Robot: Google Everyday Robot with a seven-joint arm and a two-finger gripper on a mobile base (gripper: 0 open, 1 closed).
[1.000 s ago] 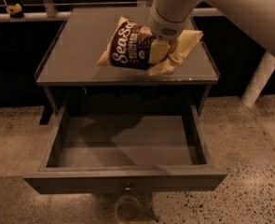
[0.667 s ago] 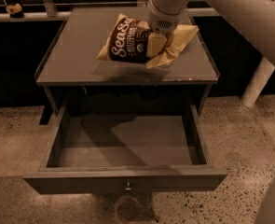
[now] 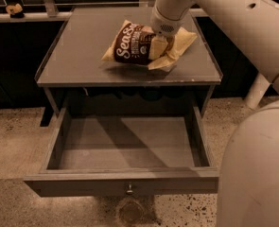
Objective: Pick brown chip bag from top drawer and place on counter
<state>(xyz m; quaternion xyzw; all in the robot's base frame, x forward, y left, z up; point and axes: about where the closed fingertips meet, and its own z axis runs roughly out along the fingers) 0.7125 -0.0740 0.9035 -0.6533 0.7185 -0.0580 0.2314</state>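
The brown chip bag (image 3: 132, 46) is seen over the middle right part of the table (image 3: 82, 56). A crinkled dark-brown body is shown, with pale tan ends; the right end is fanned out and bent upward, and the left end is pointed toward the table's middle. Large white script is printed across the face, and the letters "SeaSa" can be read before the rest is covered. The bag is tilted, and a dark shadow is cast on the table just under its lower edge, so whether it is fully set down cannot be told.

The claw (image 3: 159, 48) is brought in from above on the pale arm (image 3: 233, 18) and is clenched on the bag's right half, just where brown meets tan.

Below, the top drawer (image 3: 125, 145) is pulled fully out, its grey interior is lit, and its small round knob (image 3: 129, 189) is centred on the front panel. Speckled floor (image 3: 16, 136) is seen on both sides.

Compared with a second ago, bag and claw are found slightly lower, and the tan right end is now spread wider. The drawer is left as it was. A large rounded part of the robot's body (image 3: 257, 174) is now filling the lower right corner, where only a sliver was seen before.
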